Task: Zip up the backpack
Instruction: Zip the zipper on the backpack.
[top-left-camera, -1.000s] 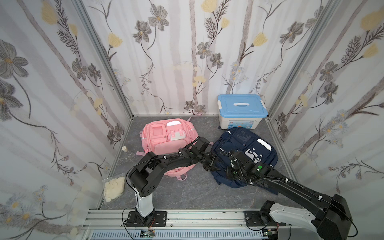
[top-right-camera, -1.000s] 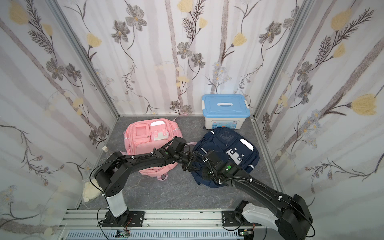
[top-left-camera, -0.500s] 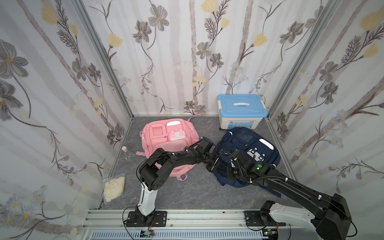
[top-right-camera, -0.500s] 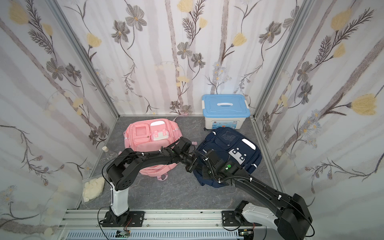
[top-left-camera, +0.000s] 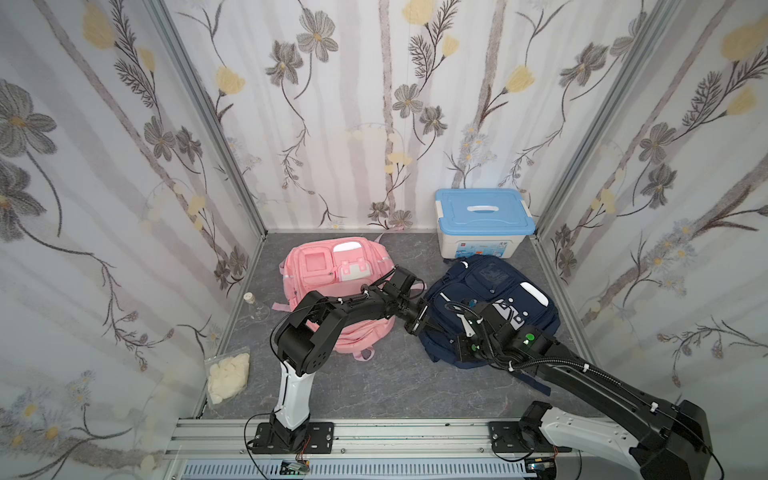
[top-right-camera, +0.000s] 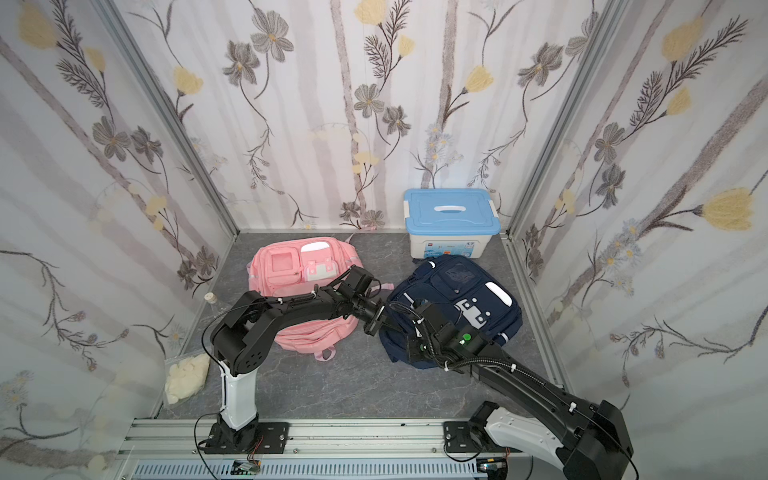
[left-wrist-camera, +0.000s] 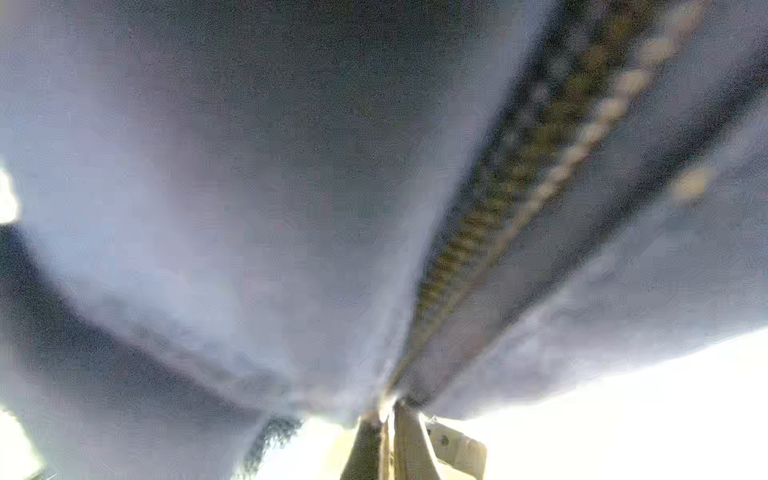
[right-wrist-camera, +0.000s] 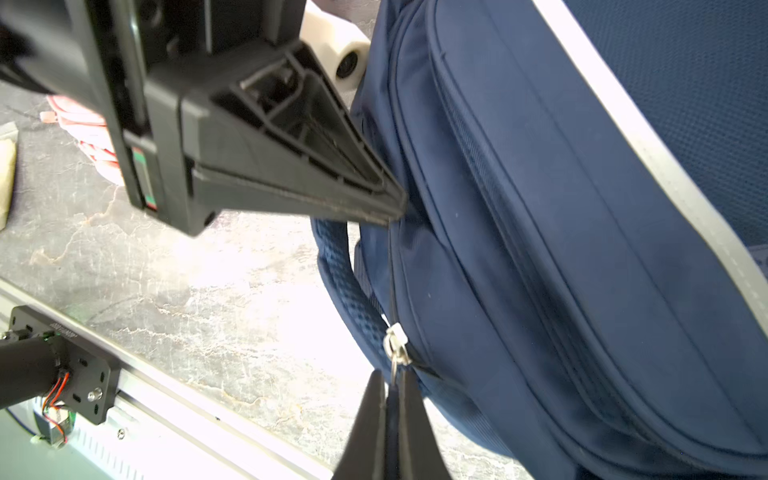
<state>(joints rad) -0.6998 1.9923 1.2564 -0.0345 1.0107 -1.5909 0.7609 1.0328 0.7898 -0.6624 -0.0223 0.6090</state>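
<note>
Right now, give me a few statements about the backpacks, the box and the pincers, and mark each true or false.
1. The right pincer is shut on the navy backpack's zipper pull. True.
2. The left pincer grips the pink backpack. False: it is shut on the navy backpack's side fabric.
3. The box stands behind the navy backpack, by the back wall. True.
4. The box's blue lid is off. False: it sits on the box.
</note>
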